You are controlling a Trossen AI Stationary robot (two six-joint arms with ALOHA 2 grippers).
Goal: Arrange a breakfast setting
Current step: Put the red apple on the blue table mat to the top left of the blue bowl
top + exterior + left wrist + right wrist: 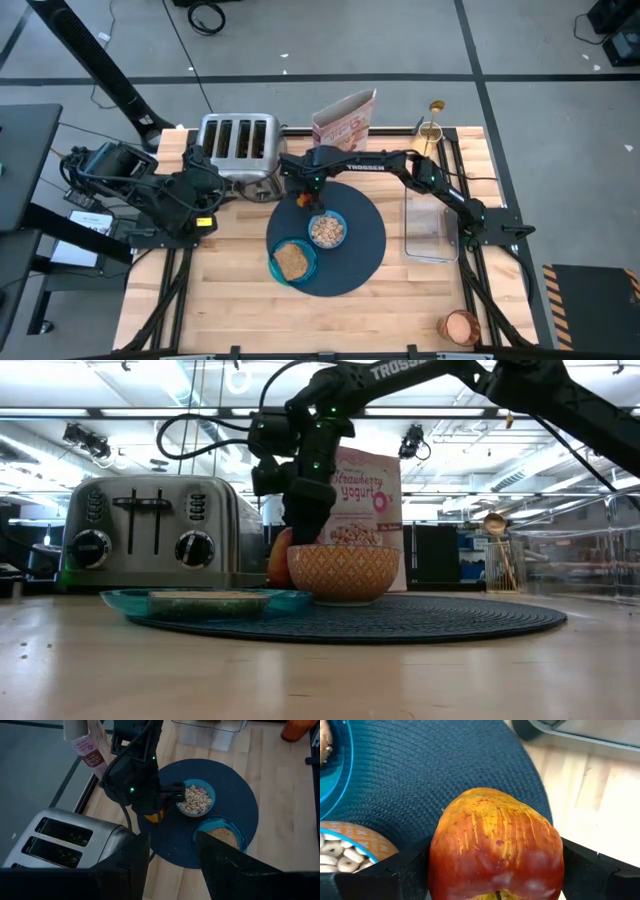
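Red fruit sits gripped in right pincer over mat.

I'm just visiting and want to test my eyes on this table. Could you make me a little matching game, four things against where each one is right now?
Things:
1. toast slice
2. red fruit
3. amber cup
4. gold spoon

Places:
A. between the right gripper's fingers, above the mat
B. at the table's back right corner, standing up
C. on the small teal plate
D. at the table's front right corner, off the mat

Pairs: 1-C, 2-A, 3-D, 4-B
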